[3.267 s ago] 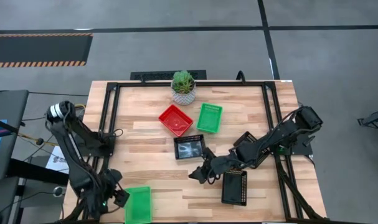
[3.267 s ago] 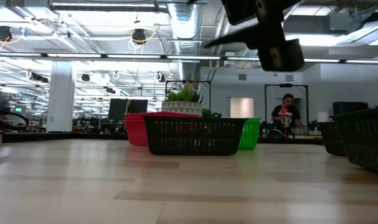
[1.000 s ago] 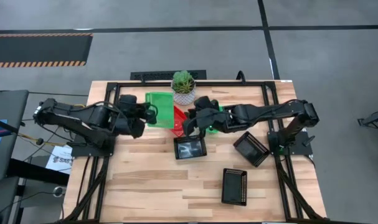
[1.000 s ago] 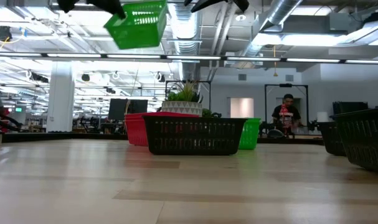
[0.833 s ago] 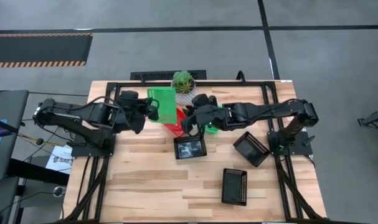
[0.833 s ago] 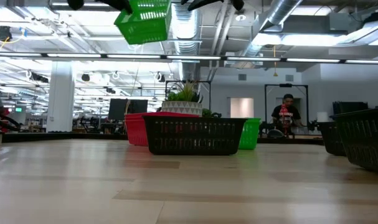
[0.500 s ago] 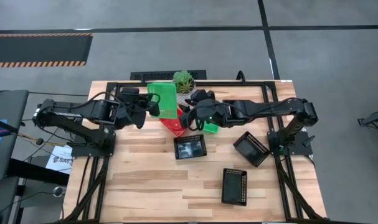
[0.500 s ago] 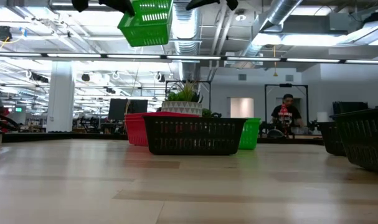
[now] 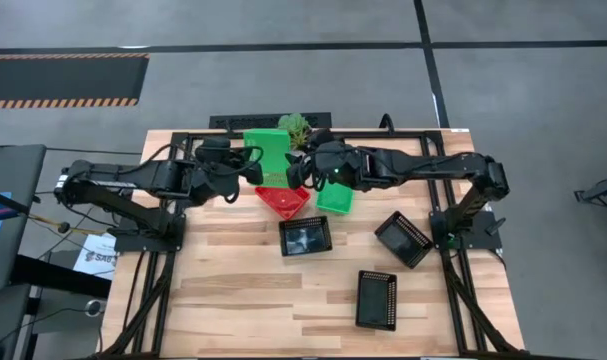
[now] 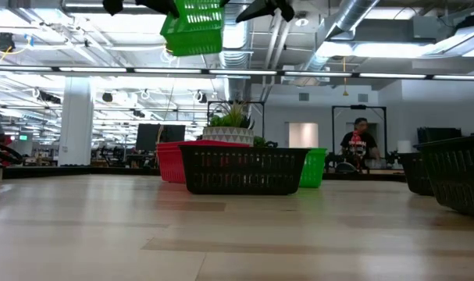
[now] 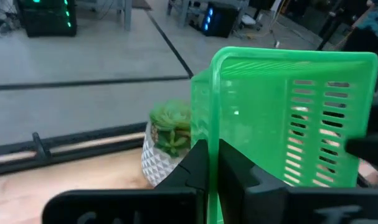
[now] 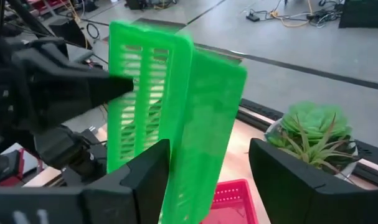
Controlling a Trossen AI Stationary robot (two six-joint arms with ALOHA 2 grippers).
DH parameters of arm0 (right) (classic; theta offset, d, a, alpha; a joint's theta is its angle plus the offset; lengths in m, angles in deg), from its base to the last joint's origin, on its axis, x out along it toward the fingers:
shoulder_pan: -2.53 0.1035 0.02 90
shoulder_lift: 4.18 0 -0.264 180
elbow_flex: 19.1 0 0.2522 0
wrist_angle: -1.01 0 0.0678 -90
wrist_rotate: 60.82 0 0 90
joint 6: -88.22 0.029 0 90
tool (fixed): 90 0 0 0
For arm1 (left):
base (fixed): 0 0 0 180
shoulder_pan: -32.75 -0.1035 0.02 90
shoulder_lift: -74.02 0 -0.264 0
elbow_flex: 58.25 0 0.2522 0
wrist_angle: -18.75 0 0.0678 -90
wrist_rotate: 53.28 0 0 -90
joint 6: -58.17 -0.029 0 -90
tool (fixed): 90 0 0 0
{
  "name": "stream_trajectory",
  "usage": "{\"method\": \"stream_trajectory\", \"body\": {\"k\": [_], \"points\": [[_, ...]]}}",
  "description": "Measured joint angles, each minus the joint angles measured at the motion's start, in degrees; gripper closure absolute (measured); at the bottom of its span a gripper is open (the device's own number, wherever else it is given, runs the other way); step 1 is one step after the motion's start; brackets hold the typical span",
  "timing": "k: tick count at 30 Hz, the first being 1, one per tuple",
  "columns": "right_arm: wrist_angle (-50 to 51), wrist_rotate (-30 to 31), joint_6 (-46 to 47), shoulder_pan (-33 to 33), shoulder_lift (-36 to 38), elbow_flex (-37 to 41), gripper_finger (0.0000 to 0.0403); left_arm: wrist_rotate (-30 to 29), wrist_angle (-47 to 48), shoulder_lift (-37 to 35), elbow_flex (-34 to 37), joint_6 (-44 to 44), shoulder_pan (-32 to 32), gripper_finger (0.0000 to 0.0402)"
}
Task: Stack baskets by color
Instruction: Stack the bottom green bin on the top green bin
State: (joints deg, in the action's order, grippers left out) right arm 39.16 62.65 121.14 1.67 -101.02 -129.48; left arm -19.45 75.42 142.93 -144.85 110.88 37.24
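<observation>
- While the left pincer (image 9: 245,165) holds it aloft, pinched by one wall, a green basket (image 9: 266,158) hangs high over the bench (image 9: 233,290) at about twelve o'clock.
- Right pincer (image 9: 301,168), fingers spread wide, sits just beside that basket; it seems to straddle the far edge without gripping.
- Below lie a red basket (image 9: 284,199) and a second green basket (image 9: 335,199), near the potted plant (image 9: 295,125).
- Three black baskets rest on the wood: one at centre (image 9: 305,236), one toward three o'clock (image 9: 403,238), one toward five (image 9: 376,298).
</observation>
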Motion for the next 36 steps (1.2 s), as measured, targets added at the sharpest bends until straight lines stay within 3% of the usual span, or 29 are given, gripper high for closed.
{"method": "stream_trajectory", "body": {"k": [7, 11, 15, 20, 22, 26, 31, 36], "points": [[4.70, -0.32, 1.21, -0.53, 0.00, 0.05, 0.0165, 1.94, -2.22, 3.23, 0.00, 0.25, -0.08, 0.0401], [7.67, -0.21, 2.99, -0.78, 0.00, 0.07, 0.0188, 2.00, -5.35, 3.39, -0.02, -0.93, -0.11, 0.0401], [8.11, -0.37, 3.06, -0.84, 0.00, 0.07, 0.0246, 2.34, -9.20, 3.39, -0.02, -5.69, -0.11, 0.0401], [8.97, 0.27, 2.72, -0.86, 0.00, 0.09, 0.0376, 5.87, -13.67, 3.36, -0.02, -12.22, -0.11, 0.0398], [8.42, 0.31, 2.50, -1.04, 0.00, 0.11, 0.0388, 6.71, -14.83, 3.32, -0.02, -13.79, -0.11, 0.0389], [9.63, 0.08, 5.20, -1.62, 0.04, 0.11, 0.0396, 11.21, -16.98, 3.22, -0.04, -17.91, -0.05, 0.0340], [17.76, -1.93, 10.63, -4.58, 1.09, 0.11, 0.0398, 18.25, -16.59, 3.37, -2.81, -22.40, -0.04, 0.0236], [24.01, -6.39, 12.65, -10.41, 3.56, 0.11, 0.0399, 19.98, -15.54, 2.93, -7.97, -24.85, 0.65, 0.0151]]}}
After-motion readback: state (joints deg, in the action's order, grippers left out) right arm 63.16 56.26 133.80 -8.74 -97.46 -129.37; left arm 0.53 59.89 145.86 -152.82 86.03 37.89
